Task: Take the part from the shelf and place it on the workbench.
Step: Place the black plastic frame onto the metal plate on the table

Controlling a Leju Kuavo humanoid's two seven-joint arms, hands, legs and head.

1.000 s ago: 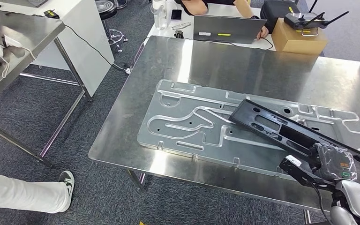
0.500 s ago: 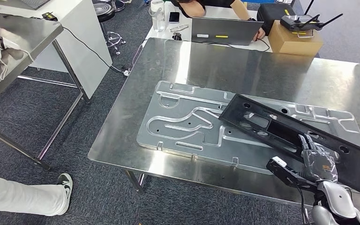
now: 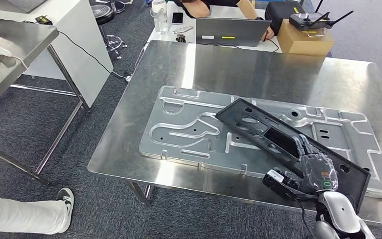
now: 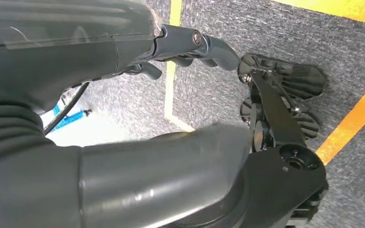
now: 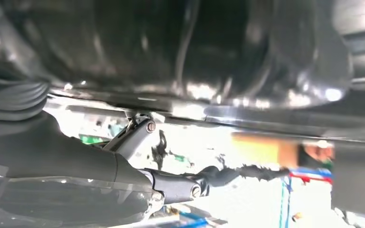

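A long black part (image 3: 258, 127) with cut-outs lies slantwise across the grey machined plate (image 3: 184, 129) on the steel workbench (image 3: 258, 64). My right hand (image 3: 318, 172) grips the part's near right end, fingers over its top face. Whether the far end touches the plate, I cannot tell. In the right wrist view the dark shape above is my right hand's own plastic-wrapped thumb. In the left wrist view my left hand (image 4: 123, 52) hangs over carpet with yellow floor lines, fingers apart and holding nothing.
Behind the workbench a person (image 3: 204, 6) sits at a laptop (image 3: 229, 31), next to a cardboard box (image 3: 306, 40) carrying a router. A steel shelf table (image 3: 15, 45) stands at the left. A person's leg and shoe (image 3: 40, 211) are on the carpet at lower left.
The view has shifted a little. My right hand has carried the black part leftward and further over the plate, and the part's far end now reaches nearer the plate's left end.
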